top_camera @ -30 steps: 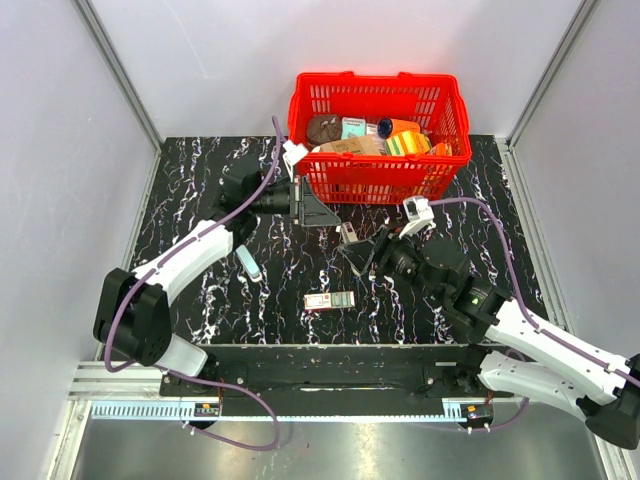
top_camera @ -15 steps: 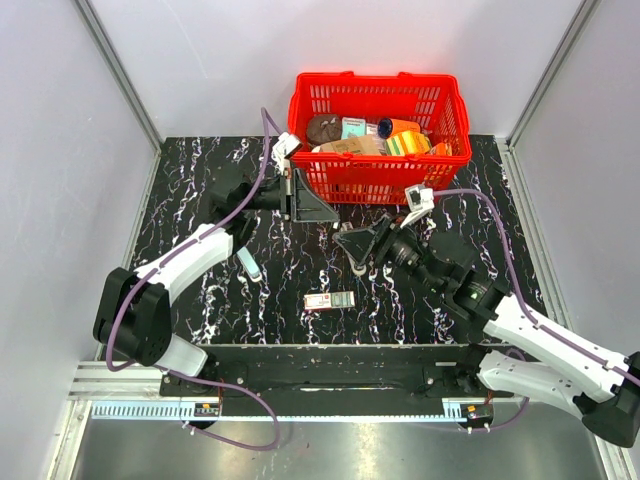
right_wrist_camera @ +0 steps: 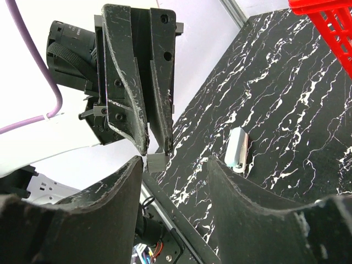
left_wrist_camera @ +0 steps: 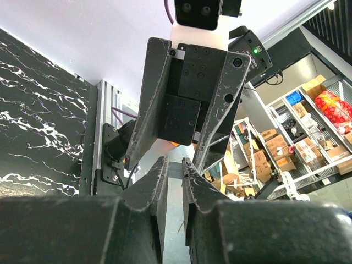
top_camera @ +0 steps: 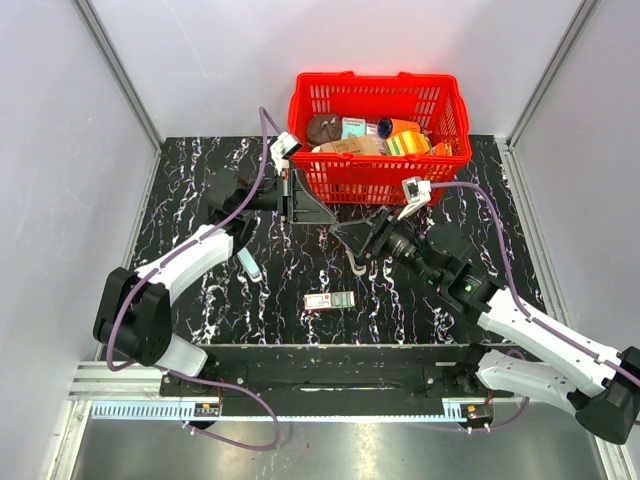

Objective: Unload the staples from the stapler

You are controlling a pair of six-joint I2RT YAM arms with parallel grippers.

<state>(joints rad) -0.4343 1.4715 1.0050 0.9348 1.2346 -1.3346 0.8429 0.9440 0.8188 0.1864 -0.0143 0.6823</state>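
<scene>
My left gripper (top_camera: pixel 330 218) is shut on a small grey strip of staples (right_wrist_camera: pixel 155 162), also seen between its tips in the left wrist view (left_wrist_camera: pixel 175 169). My right gripper (top_camera: pixel 345 238) is open and empty. It faces the left gripper tip to tip in the air, and its fingers (left_wrist_camera: pixel 154 104) stand either side of the strip. A small dark and silvery thing (top_camera: pixel 354 263), apparently the stapler, lies on the table just below the right gripper, partly hidden.
A red basket (top_camera: pixel 300 110) full of items stands at the back, close behind both grippers. A pale blue pill-shaped object (top_camera: pixel 248 263) lies on the black marbled table at the left. A small flat red-and-white box (top_camera: pixel 330 300) lies near the front.
My right gripper has swung up and to the left and now meets the left gripper. The left gripper has shifted slightly left. The small silvery thing now has its upper part hidden by the right gripper.
</scene>
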